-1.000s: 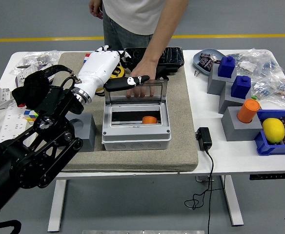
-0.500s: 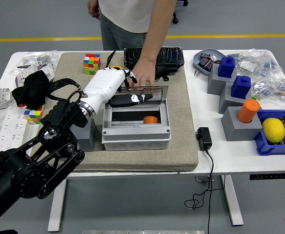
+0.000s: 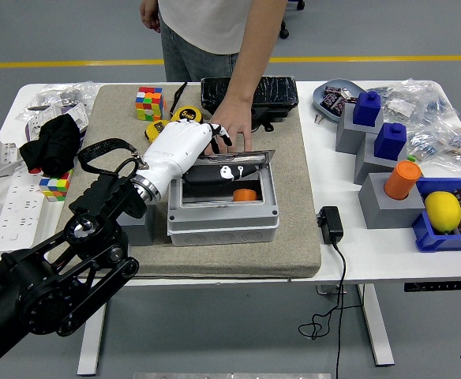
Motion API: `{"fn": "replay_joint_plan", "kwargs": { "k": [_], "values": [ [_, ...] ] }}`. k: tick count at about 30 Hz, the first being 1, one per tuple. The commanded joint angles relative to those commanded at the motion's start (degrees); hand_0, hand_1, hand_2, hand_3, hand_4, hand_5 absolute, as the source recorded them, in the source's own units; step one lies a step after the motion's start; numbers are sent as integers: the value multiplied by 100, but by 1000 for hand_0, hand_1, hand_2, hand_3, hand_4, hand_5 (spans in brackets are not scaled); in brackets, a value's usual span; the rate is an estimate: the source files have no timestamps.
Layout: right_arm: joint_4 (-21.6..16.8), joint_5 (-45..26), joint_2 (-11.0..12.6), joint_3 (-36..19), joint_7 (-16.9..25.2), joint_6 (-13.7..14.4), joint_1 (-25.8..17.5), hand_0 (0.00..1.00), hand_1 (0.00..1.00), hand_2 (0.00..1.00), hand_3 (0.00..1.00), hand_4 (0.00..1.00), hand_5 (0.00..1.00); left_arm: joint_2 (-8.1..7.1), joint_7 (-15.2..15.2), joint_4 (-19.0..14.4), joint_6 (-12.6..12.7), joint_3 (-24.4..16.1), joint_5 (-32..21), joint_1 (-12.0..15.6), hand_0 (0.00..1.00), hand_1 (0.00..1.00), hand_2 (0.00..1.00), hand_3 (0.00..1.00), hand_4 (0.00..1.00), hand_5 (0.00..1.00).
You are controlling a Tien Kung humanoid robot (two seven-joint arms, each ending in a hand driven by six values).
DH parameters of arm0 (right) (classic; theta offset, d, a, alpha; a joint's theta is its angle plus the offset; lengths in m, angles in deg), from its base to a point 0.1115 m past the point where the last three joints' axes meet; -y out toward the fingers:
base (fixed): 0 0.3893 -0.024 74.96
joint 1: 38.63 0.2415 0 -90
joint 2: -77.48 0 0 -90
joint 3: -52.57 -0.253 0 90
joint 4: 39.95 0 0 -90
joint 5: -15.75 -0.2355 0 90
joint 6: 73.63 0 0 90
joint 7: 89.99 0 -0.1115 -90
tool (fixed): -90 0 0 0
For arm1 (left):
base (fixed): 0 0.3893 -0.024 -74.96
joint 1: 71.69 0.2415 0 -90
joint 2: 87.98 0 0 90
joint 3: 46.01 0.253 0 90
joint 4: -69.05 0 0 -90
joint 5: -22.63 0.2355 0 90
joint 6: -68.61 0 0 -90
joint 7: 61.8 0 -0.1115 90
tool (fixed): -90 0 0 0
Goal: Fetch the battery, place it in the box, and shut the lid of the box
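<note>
Head view: left hand [image 3: 185, 148], fingers bent, at the half-lowered lid [image 3: 232, 167] of the box [image 3: 223, 217].

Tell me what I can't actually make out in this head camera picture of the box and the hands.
- The person's hand behind the box: partly hidden by the left hand's fingers.
- Right hand: outside the frame.
- Print on the packets at the right edge: too small.
</note>
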Motion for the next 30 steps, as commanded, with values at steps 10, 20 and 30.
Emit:
{"fn": "replay_joint_plan", "kwargs": {
  "k": [10,20,30],
  "values": [
    [0,-8,3,-5,3,2,5,880,841,782,826,998,998,-56,-56,-101,-53,225,-36,104,719,348,499,626,998,998],
    [0,-23,9,-3,8,5,26,879,842,782,826,998,998,-65,-67,-149,-87,164,-9,116,716,347,499,626,998,998],
    [0,-25,9,-6,12,8,28,880,843,782,826,998,998,-55,-51,-103,-94,302,-76,237,717,342,496,625,998,998]
  ]
}}
